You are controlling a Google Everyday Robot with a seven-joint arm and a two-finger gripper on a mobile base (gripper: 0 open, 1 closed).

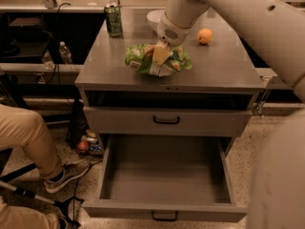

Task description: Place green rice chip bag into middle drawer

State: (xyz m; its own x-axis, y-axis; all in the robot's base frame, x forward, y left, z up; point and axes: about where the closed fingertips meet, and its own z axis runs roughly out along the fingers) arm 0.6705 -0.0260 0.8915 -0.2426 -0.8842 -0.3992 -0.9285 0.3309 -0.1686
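The green rice chip bag lies bunched on the grey cabinet top, near its front middle. My gripper comes down from the upper right and sits on the bag's centre. One tan finger presses into the foil, shut on the bag. The middle drawer stands pulled wide open below and is empty. Its black handle is at the front edge.
A green drink can, a white bowl and an orange stand at the back of the cabinet top. The drawer above is closed. A person's leg and shoe are at the left, with clutter on the floor.
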